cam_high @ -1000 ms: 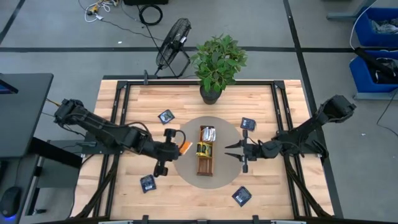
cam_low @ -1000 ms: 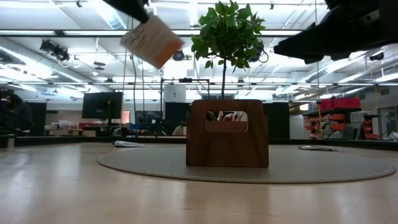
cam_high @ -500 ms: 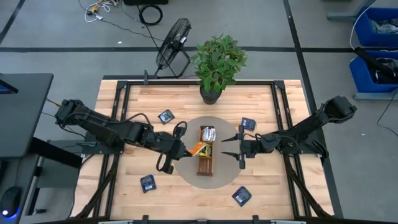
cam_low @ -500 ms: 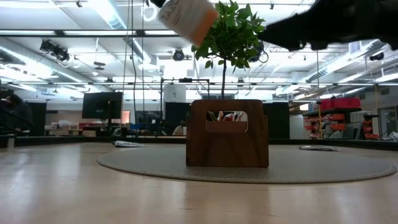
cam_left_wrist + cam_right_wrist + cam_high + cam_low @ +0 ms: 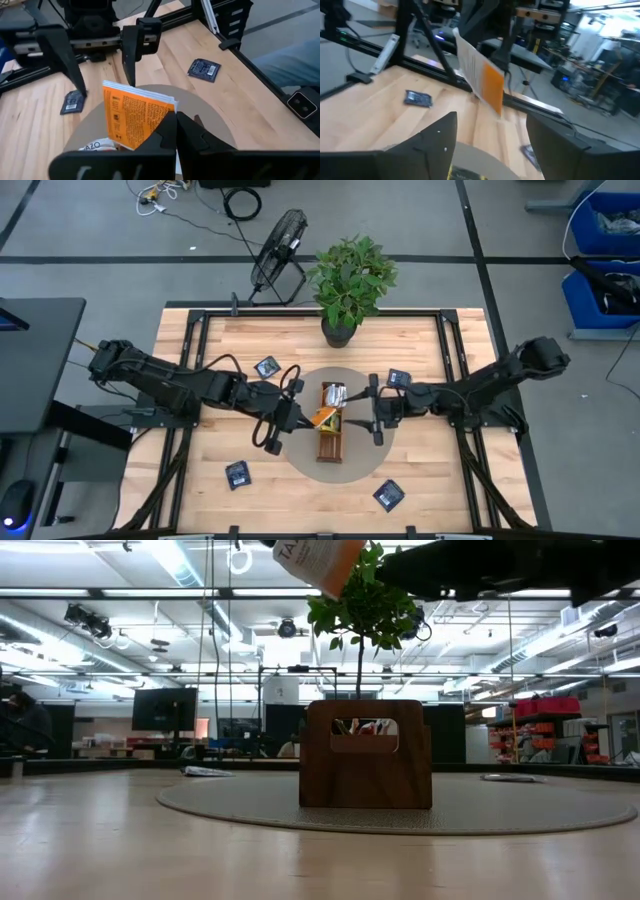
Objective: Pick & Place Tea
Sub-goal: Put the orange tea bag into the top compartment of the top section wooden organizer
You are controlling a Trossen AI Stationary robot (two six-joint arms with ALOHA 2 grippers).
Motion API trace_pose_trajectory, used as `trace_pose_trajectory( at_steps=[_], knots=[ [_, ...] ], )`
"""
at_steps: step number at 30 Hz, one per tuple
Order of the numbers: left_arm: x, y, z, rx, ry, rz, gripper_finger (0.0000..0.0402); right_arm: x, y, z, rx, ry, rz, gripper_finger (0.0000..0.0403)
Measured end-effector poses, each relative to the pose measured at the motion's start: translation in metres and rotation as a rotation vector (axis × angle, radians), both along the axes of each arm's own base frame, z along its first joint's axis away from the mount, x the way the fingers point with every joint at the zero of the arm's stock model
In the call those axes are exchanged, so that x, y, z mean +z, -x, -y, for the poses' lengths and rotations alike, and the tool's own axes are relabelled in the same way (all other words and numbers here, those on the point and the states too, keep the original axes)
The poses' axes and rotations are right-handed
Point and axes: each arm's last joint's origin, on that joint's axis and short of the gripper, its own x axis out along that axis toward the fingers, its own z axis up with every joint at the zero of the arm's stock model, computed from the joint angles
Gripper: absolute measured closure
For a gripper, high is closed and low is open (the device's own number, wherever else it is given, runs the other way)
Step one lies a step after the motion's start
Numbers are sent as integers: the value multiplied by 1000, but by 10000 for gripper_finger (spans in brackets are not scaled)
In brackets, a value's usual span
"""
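Observation:
An orange tea sachet [image 5: 322, 417] hangs over the long wooden tray [image 5: 330, 446], which stands on a round grey mat [image 5: 300, 455]. My left gripper [image 5: 308, 418] is shut on it, reaching in from the table's left. My right gripper [image 5: 374, 412] stands open just right of the tray, level, its fingers facing the sachet [image 5: 482, 80] without touching it. The tray holds a few sachets [image 5: 333, 394] at its far end. In the low view the sachet [image 5: 318, 558] shows high above the tray [image 5: 365, 753]. My left gripper pinches the orange sachet by one corner [image 5: 161, 126] between its two shut fingers. The fingers come from the table's left, slanting a little downward. The sachet sticks out past the fingertips, tilted, lifted clear above the tray.
Dark navy sachets lie flat on the wood: far left [image 5: 267, 366], far right [image 5: 399, 379], near left [image 5: 238, 474], near right [image 5: 389, 495]. A potted plant [image 5: 348, 280] stands at the far edge behind the tray. A fan [image 5: 278, 245] sits on the floor beyond.
My left gripper has carried the orange sachet toward the table's right and upward, from beside the mat to over the tray, tipping it as it went. My right gripper has moved toward the table's left, up to the tray, and its fingers have opened wider.

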Motion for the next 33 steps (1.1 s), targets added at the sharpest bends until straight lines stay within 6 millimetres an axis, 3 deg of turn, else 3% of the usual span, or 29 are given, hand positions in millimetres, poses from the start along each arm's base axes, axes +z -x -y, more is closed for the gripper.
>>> trace_pose_trajectory(
  at_steps=[9, 17, 24, 33],
  knots=[
    [0, 0, 0, -5, -8, 1, 400, -5, -34, 3, 42, 49, -29, 161],
    [-1, 0, 0, -3, -8, -6, 400, 2, -45, -1, 107, 68, 2, 184],
    [-1, 0, -1, -2, -10, -6, 400, 9, -45, -2, 151, 59, 74, 245],
    [1, -1, -1, 1, -5, 15, 400, 3, -45, -1, 155, 64, 14, 359]
  ],
)
